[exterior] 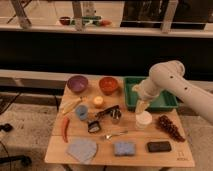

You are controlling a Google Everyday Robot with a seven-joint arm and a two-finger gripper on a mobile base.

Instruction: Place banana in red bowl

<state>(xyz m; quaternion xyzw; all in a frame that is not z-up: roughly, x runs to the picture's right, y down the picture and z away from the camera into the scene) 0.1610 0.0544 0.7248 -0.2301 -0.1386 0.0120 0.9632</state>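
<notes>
Tool [141, 107] hangs released over white cup [143, 120] beside green tray [165, 102], banana [71, 105] well apart.

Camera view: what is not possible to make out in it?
In the camera view:
- End effector, over the white cup: whether it touches the cup cannot be told.
- Green tray: the arm hides its middle and back right part.
- Banana: its ends merge with neighbouring things.
- Items on the far counter: too small to name.
</notes>
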